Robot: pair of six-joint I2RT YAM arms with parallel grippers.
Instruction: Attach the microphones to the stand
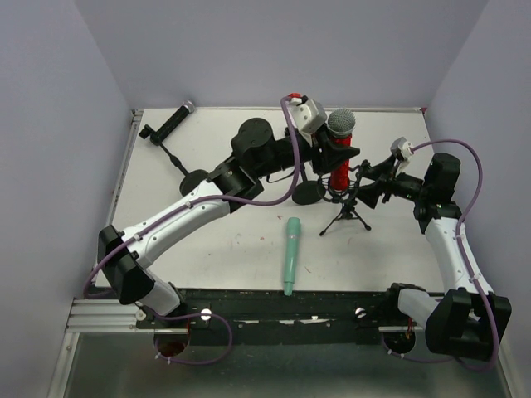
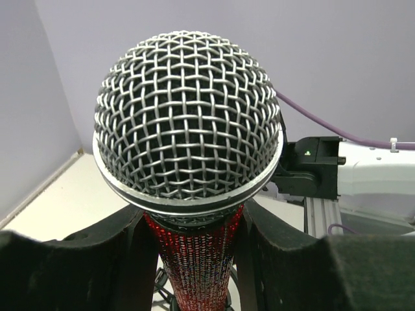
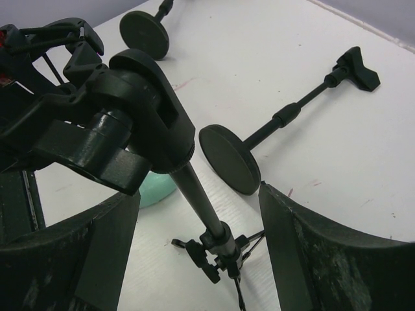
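— While the left gripper (image 2: 196, 249) is clamped on the red microphone (image 2: 188, 123), where does that microphone sit?

— Upright in the air, over the tripod stand (image 3: 194, 194) and with its lower end in the stand's ring-shaped holder. The pads (image 2: 97, 259) press the glittery body just under the mesh head.

— And the right gripper (image 3: 198, 259)?

— Its jaws are apart. They straddle the stand's pole, and the wrist view shows no pinch on it.

— How is the microphone likely to handle?

— It is probably rigid and top-heavy, so it would want to tip if held low. The studded body looks rough enough not to slip. The mesh could dent, so the body near the head seems the right place to hold.

— The other two?

— The mint-green microphone (image 1: 291, 253) lies flat on the table (image 1: 232, 240), nearer the arms' bases. The black microphone (image 1: 172, 123) lies at the far left corner. Whether a clip holds it cannot be told.
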